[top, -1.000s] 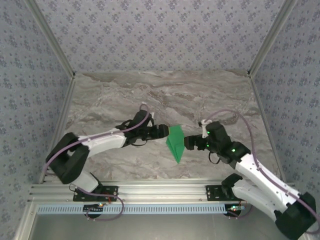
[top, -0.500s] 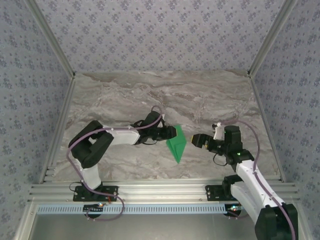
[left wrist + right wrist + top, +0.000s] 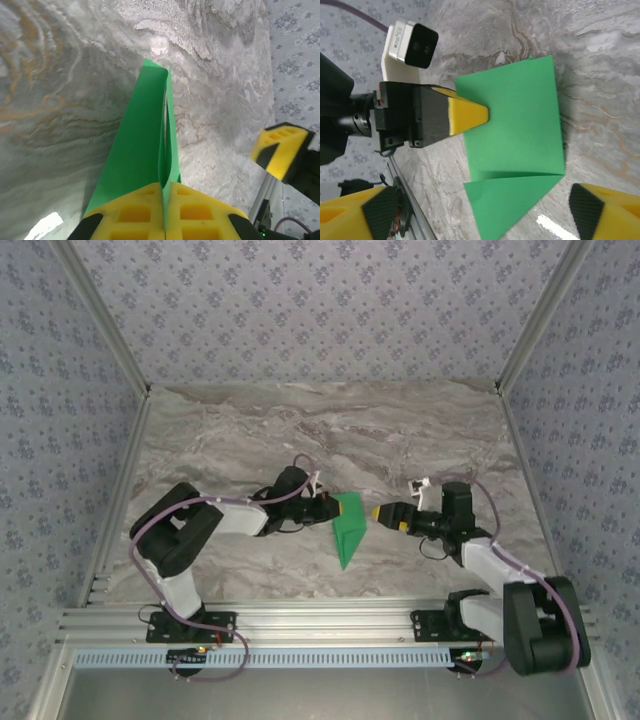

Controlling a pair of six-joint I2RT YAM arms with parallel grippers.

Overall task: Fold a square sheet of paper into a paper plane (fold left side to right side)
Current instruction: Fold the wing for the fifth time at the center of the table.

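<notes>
The square sheet of paper (image 3: 348, 526) is bright green and folded into a wedge whose point faces the near edge of the table. My left gripper (image 3: 327, 508) is shut on its left edge. In the left wrist view the yellow pads (image 3: 135, 215) meet with the paper (image 3: 140, 145) pinched between them, its layers standing up ahead. My right gripper (image 3: 385, 515) hovers just right of the paper, open. In the right wrist view its fingers (image 3: 602, 210) stand wide apart around the lower flap of the paper (image 3: 517, 120), and the left gripper (image 3: 467, 115) bites the far edge.
The marble table (image 3: 300, 430) stretches behind the arms. Patterned walls and metal posts bound it on three sides. The aluminium rail (image 3: 320, 625) with both arm bases lies along the near edge. The right gripper's yellow finger (image 3: 282, 150) shows at the right of the left wrist view.
My left gripper slid right and shut on the paper's left edge. My right gripper backed off to the right, then came back toward the paper, its jaws narrowing slightly.
</notes>
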